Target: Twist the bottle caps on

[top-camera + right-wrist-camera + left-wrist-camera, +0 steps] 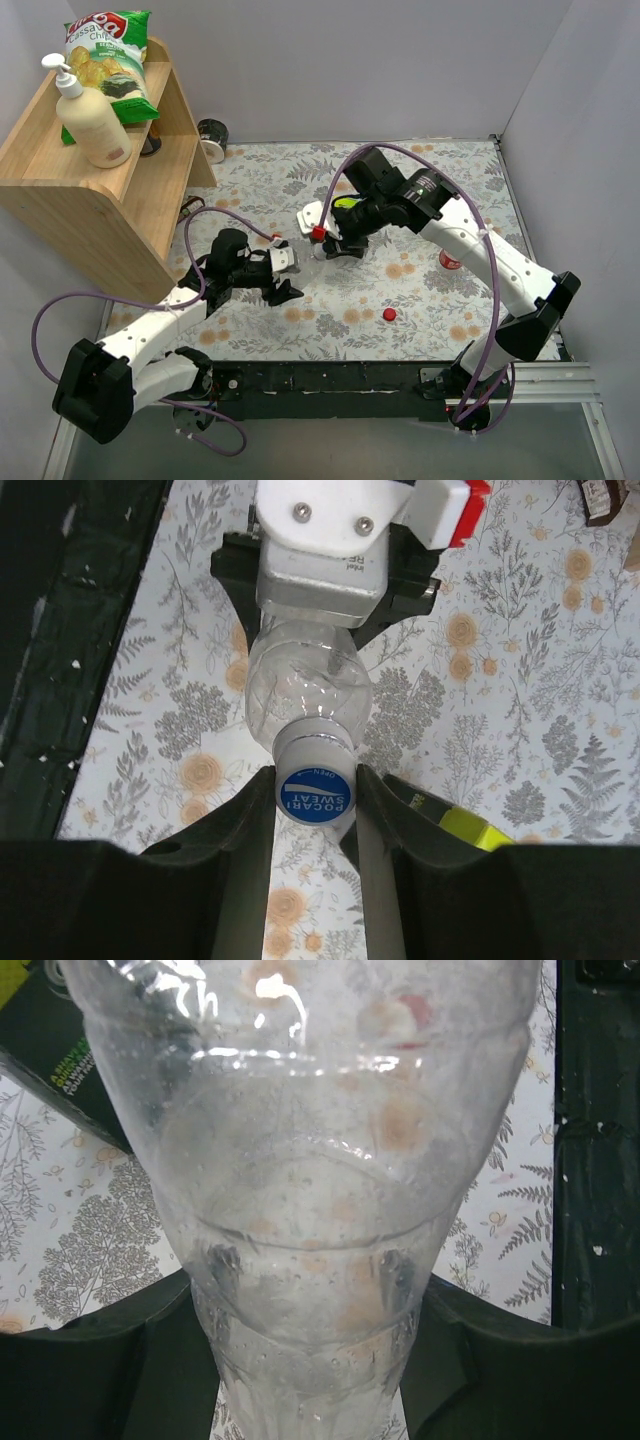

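Holds the clear bottle [308, 695] by its base in the left hand [310, 1360], part open around it, above the worktop [430, 190]; clamps the right hand [314, 805] tight on the blue cap [314, 790] at its mouth (long axis running hand to hand).

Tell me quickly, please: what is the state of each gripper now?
Left gripper: closed, holding the clear bottle.
Right gripper: closed on the blue cap at that bottle's mouth.
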You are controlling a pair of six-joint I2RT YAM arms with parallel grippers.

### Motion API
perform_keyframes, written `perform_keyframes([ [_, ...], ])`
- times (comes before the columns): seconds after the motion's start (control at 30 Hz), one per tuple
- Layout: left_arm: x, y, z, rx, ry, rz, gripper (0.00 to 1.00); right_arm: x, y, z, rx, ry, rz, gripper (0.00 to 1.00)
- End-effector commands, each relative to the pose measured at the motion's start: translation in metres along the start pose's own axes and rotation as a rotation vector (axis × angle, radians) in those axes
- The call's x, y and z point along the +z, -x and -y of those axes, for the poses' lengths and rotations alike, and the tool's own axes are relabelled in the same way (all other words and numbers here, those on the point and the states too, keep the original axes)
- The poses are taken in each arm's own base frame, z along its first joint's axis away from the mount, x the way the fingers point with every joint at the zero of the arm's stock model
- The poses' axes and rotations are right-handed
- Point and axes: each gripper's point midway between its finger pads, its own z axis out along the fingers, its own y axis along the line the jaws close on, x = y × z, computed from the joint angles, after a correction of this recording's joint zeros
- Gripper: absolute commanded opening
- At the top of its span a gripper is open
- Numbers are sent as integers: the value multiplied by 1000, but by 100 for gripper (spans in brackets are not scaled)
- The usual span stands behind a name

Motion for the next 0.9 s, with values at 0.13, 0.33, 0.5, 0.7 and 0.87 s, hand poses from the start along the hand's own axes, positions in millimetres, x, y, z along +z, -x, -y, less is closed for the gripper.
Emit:
perform_keyframes([
  [0.13,-5,87,-37,132,158,238,0,26,15,-5,441,70,122,24],
  [0.33,-4,92,-60,127,274,228,0,53,3,9,763,64,50,20],
  [0.5,-4,81,-61,48,299,195,0,54,-9,21,826,-16,-10,20],
  [0.7,-2,39,-40,-22,234,73,0,25,2,43,721,-147,-4,48],
  [0.87,-4,8,-12,-95,136,-13,0,-6,14,47,620,-208,13,68],
])
